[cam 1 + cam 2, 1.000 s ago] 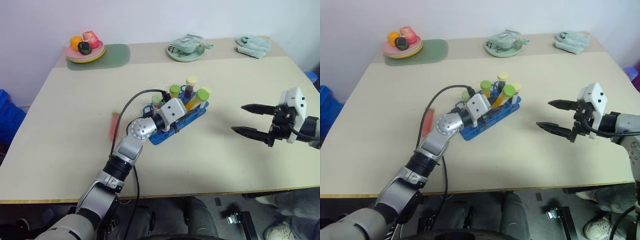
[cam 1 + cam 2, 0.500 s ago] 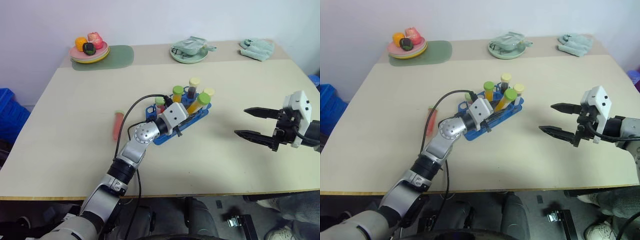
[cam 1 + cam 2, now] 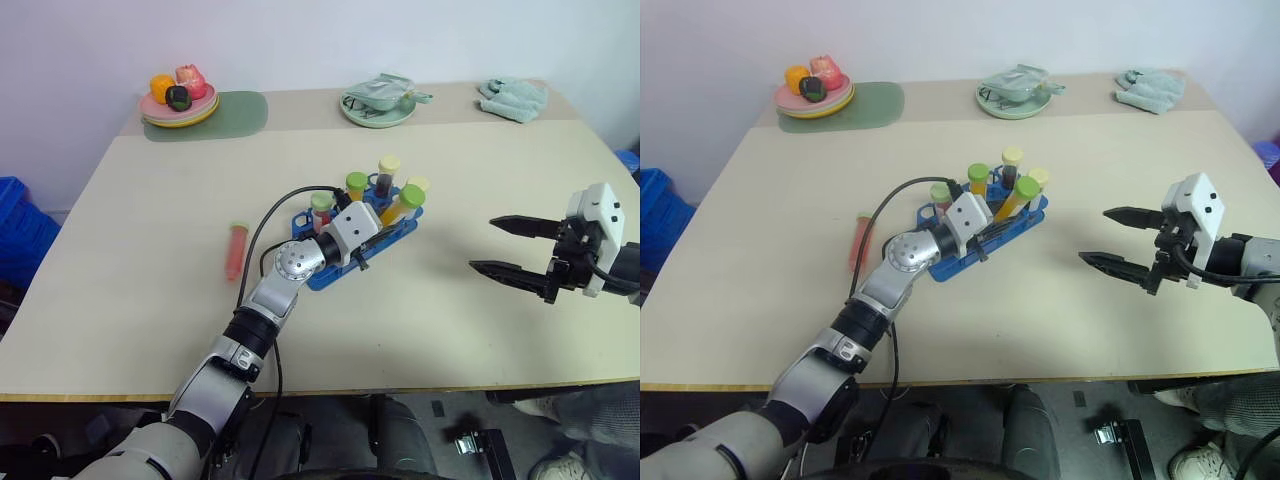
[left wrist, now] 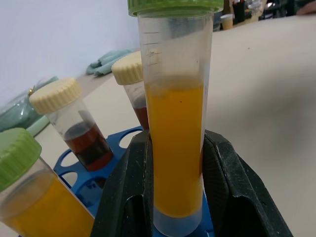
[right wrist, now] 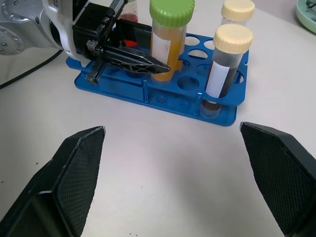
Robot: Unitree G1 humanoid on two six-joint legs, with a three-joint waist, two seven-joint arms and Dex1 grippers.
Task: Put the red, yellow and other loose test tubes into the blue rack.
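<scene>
One yellow-orange tube (image 4: 175, 148) is clamped in the left claw (image 4: 175, 197) over the blue rack (image 5: 163, 94) mid-surface; the right claw (image 3: 510, 248) gapes apart. The red tube (image 3: 235, 250) lies left of the rack.

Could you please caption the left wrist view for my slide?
Left gripper shut on a yellow tube over the blue rack.

My left arm is built of silver-grey metal segments with black collars, ending in a round silver wrist joint and a white boxy camera housing. A thin black cable loops from the forearm up to that housing. My left pincer (image 5: 131, 58) has two slim black fingers with a smooth matte surface. My right pincer (image 3: 510, 246) has two long, pointed black fingers; their inner faces carry a fine cross-hatched texture. Behind them sits a white angular housing on a black wrist.
</scene>
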